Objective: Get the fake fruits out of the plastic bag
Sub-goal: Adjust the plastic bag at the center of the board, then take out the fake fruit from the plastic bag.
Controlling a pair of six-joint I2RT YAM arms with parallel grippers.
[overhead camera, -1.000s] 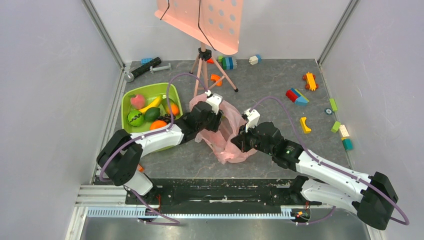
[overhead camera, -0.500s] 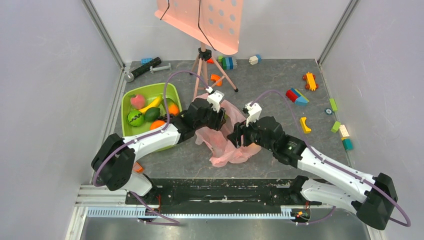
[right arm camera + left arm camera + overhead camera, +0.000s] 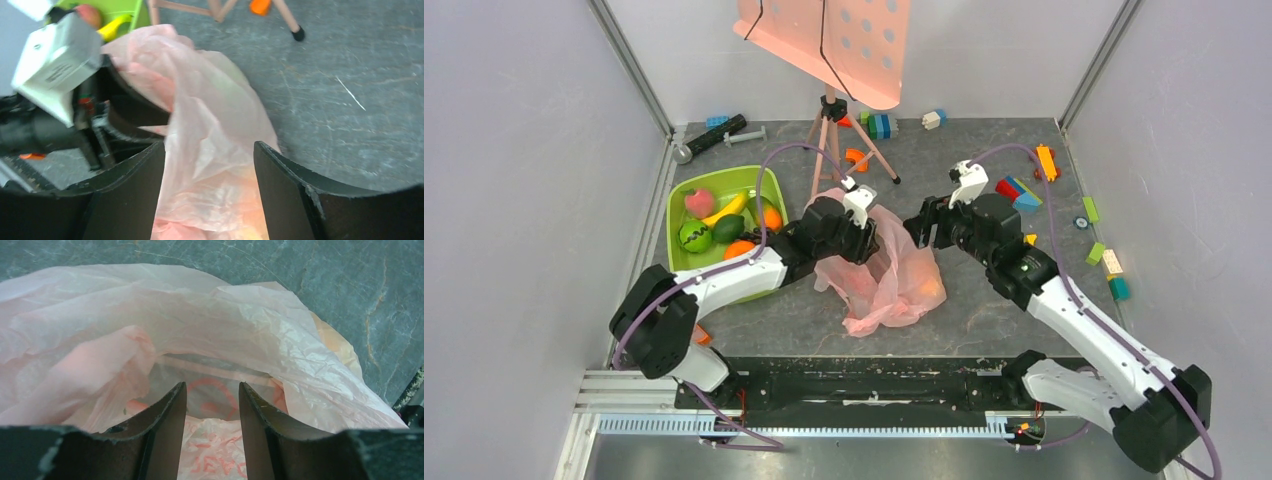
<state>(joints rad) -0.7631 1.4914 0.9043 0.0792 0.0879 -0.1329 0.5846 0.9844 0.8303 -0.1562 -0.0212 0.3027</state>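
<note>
The crinkly pink plastic bag (image 3: pixel 886 283) lies crumpled mid-table. An orange fake fruit (image 3: pixel 929 290) shows through its right side and glows through the film (image 3: pixel 245 215) in the right wrist view. My left gripper (image 3: pixel 862 243) is at the bag's left upper edge. Its jaws (image 3: pixel 212 390) stand apart at the bag's open mouth (image 3: pixel 215 375), with printed film lying between them. My right gripper (image 3: pixel 922 228) hangs above the bag's far right edge. It is open (image 3: pixel 210 146), with the bag (image 3: pixel 210 130) below the gap and untouched.
A green bowl (image 3: pixel 686 190) at the left holds several fake fruits (image 3: pixel 696 236). Behind the bag stands a tripod (image 3: pixel 829 125) carrying a pink perforated panel (image 3: pixel 854 40). Toy blocks (image 3: pixel 1018 190) are scattered to the right and at the back. A black tool (image 3: pixel 719 133) lies back left.
My right gripper opened, let go of the bag and rose toward the back. The bag sagged and spread. The left jaws narrowed a little.
</note>
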